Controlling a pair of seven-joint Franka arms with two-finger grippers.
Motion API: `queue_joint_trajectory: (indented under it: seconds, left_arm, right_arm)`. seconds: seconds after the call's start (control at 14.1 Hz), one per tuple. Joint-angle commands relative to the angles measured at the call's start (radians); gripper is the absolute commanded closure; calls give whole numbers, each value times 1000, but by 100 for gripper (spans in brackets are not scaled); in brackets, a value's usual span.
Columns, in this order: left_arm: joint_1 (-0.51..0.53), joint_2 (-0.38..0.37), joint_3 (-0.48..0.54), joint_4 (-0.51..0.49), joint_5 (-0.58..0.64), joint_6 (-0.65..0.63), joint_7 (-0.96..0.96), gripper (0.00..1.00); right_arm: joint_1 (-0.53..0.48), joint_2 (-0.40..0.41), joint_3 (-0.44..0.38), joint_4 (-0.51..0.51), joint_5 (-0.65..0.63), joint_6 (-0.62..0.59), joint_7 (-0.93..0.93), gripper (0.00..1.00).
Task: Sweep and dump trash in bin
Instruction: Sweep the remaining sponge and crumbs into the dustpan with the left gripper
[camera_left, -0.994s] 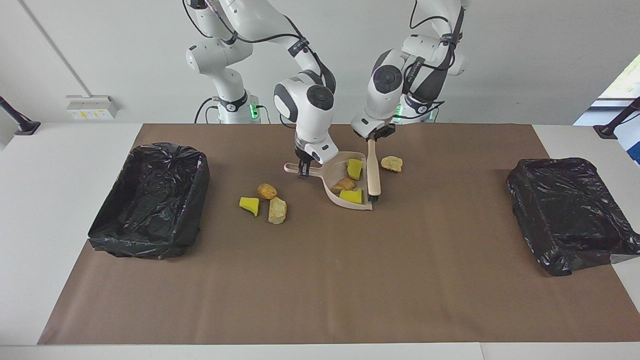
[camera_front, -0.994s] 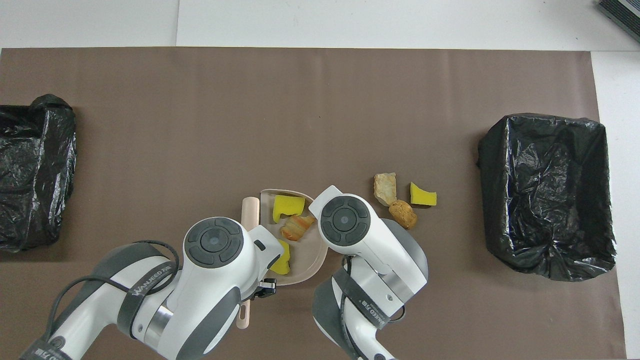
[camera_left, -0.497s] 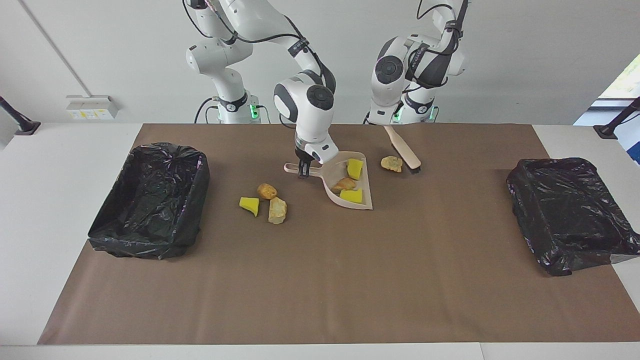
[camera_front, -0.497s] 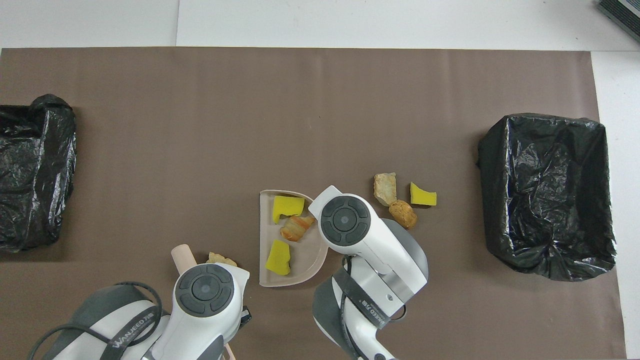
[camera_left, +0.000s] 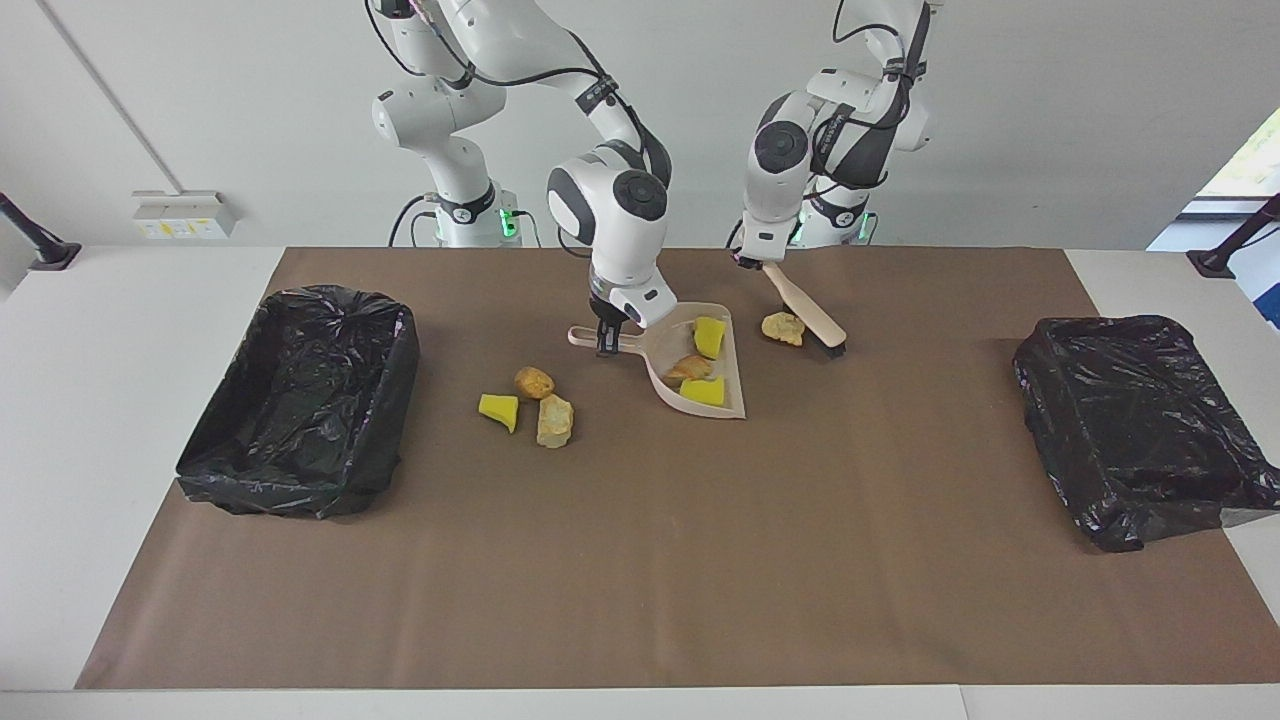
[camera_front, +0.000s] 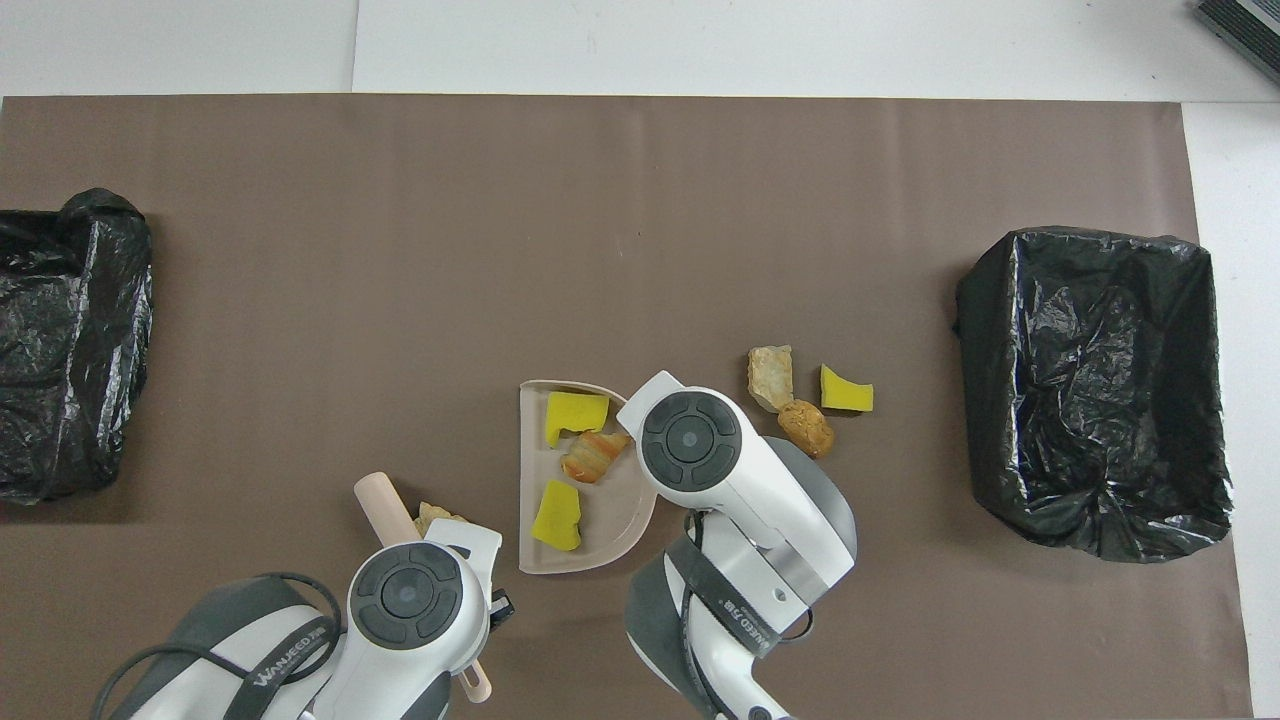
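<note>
Trash comes to seven small pieces. Three sit in the one pink dustpan (camera_left: 712, 400), whose handle the right gripper (camera_left: 606, 345) pinches tight. Three more (camera_left: 529, 404) lie on the mat past those fingers, toward one of two black bins (camera_left: 300, 400). The seventh piece (camera_left: 782, 327) lies just beside the one brush (camera_left: 806, 307), which the left gripper (camera_left: 752, 263) squeezes shut around.

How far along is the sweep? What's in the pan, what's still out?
Done: three pieces lie in the dustpan, held by the right gripper. In hand: the left gripper holds the brush beside a tan lump. Left: that lump, three loose pieces, then dumping into a bin.
</note>
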Motion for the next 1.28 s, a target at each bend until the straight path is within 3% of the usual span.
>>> queue_joint_trajectory:
  seconds: [0.0, 0.21, 0.78, 1.21]
  left_arm:
    - [3, 80, -2, 53, 13, 136, 120, 100]
    - [-25, 99, -5, 75, 5, 198, 189, 100]
    - [-34, 157, -13, 184, -1, 173, 300, 100]
    - [9, 90, 4, 248, -1, -70, 359, 100]
  right_arm:
    - [-12, 2, 3, -10, -18, 19, -34, 100]
    - [-14, 2, 3, -10, -18, 13, -34, 100]
    - [-14, 2, 2, -10, -18, 10, -32, 100]
    - [-24, 3, 3, 1, -1, 1, -6, 100]
